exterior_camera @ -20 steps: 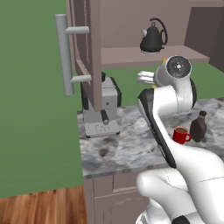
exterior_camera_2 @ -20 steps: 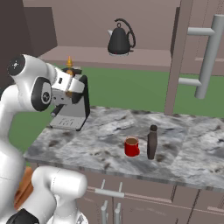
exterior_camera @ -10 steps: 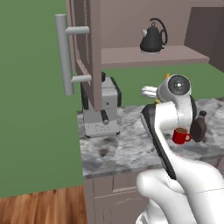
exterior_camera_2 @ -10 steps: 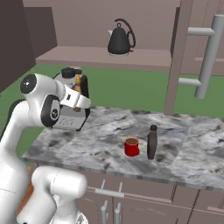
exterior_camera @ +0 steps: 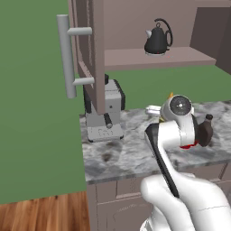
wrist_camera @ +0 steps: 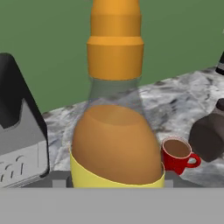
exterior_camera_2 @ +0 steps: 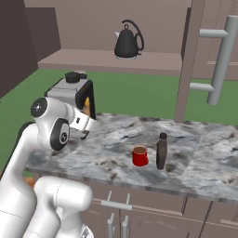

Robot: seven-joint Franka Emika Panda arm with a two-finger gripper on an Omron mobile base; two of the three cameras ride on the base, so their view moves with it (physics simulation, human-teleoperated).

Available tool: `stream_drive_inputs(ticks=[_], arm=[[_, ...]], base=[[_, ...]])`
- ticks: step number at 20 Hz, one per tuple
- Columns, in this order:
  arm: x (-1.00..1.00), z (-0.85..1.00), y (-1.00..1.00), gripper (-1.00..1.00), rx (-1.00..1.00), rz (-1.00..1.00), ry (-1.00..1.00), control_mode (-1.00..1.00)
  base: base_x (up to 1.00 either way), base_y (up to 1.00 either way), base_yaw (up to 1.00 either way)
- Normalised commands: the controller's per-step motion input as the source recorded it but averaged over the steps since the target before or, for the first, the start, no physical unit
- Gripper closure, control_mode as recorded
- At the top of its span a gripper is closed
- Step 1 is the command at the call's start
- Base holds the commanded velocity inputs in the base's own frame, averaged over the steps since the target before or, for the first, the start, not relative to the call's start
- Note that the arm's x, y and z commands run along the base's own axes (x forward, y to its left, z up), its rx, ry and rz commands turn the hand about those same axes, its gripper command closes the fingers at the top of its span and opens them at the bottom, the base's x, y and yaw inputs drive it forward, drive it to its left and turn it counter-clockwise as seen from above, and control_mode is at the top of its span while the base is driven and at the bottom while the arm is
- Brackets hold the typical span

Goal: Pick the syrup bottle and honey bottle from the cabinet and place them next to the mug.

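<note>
The honey bottle (wrist_camera: pixel 116 131), amber with an orange nozzle and a yellow label, stands upright in my gripper (exterior_camera_2: pixel 86 114), which is shut on it above the counter beside the coffee machine. Its orange top (exterior_camera_2: pixel 86 103) pokes out above my hand. The red mug (exterior_camera_2: pixel 139 155) sits on the marble counter, and the dark brown syrup bottle (exterior_camera_2: pixel 161 151) stands close to its right. In the hand view the mug (wrist_camera: pixel 177 154) and syrup bottle (wrist_camera: pixel 210 135) lie behind and to the right of the honey bottle. The cabinet (exterior_camera: pixel 153 58) hangs above with its door (exterior_camera: pixel 90 45) open.
A black kettle (exterior_camera_2: pixel 126 42) stands on the cabinet shelf. A grey coffee machine (exterior_camera: pixel 104 113) occupies the counter's left end, close to my hand. The door's grey bar handle (exterior_camera: pixel 67 56) juts out at the left. Bare marble counter (exterior_camera_2: pixel 204 153) stretches right of the syrup bottle.
My arm has come down from shelf height toward the counter with the honey bottle in it, and has shifted a little toward the mug. Mug and syrup bottle have stayed put.
</note>
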Motion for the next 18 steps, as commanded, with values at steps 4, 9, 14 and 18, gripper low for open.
stream_drive_inputs(ticks=[4, 9, 14, 18], arm=[[0.05, -0.62, -0.04, 1.0, 0.0, 0.0, 0.02, -1.0], [0.07, -0.59, -0.04, 1.0, 0.0, 0.0, 0.03, -1.0], [0.1, -0.51, -0.07, 1.0, -0.01, 0.0, 0.02, -1.0], [0.16, -0.31, -0.13, 1.0, -0.02, -0.04, 0.0, -1.0]], base=[[0.0, 0.0, 0.0], [0.0, 0.0, 0.0], [0.0, 0.0, 0.0], [0.0, 0.0, 0.0]])
